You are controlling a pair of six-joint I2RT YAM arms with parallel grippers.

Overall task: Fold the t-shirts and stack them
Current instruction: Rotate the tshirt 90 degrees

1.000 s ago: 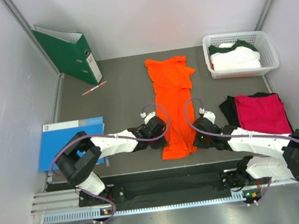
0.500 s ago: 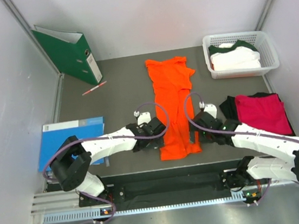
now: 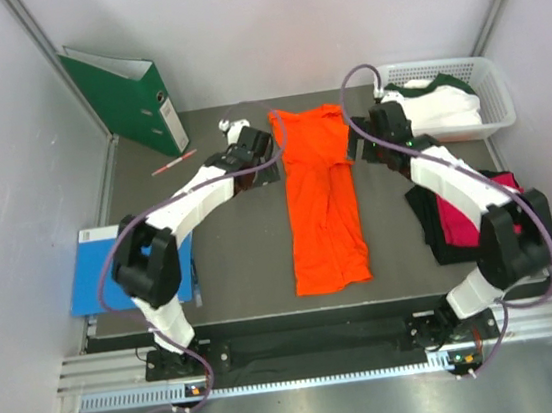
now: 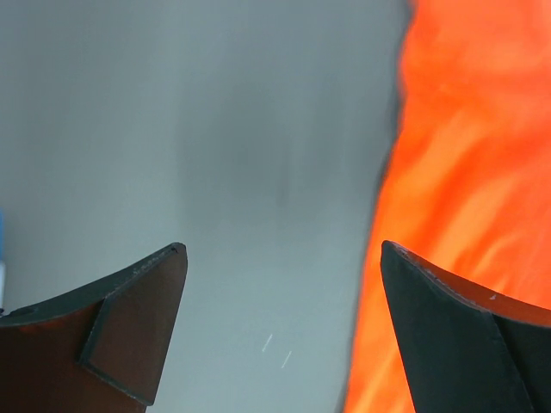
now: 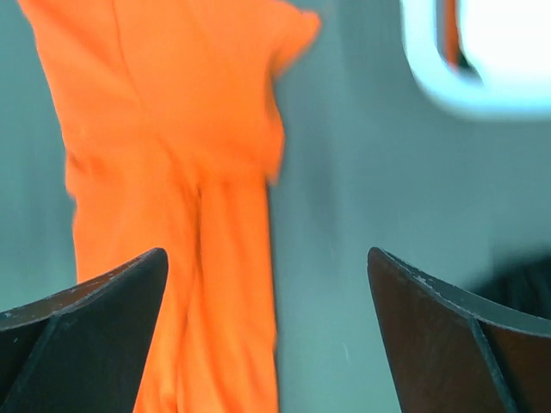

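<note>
The orange t-shirt (image 3: 322, 196) lies flat down the middle of the table as a long narrow strip, collar end at the far side. My left gripper (image 3: 257, 156) hovers open just left of its upper edge, with nothing between its fingers. In the left wrist view the left gripper (image 4: 282, 249) frames bare table, with the orange cloth (image 4: 469, 155) under the right finger. My right gripper (image 3: 371, 142) is open and empty just right of the sleeve; its wrist view shows the right gripper (image 5: 267, 254) over the shirt's edge (image 5: 164, 129). A magenta t-shirt (image 3: 478, 212) lies on a black one (image 3: 419, 207) at the right.
A white basket (image 3: 498, 88) at the back right holds a white t-shirt with green trim (image 3: 435, 106). A green ring binder (image 3: 127, 99) stands at the back left, with a pen (image 3: 173, 163) beside it. A blue folder (image 3: 97, 269) lies at the near left.
Both grippers were shut at the orange shirt's near end; they have opened, let it go, and swung to the far end, one on each side of the shirt.
</note>
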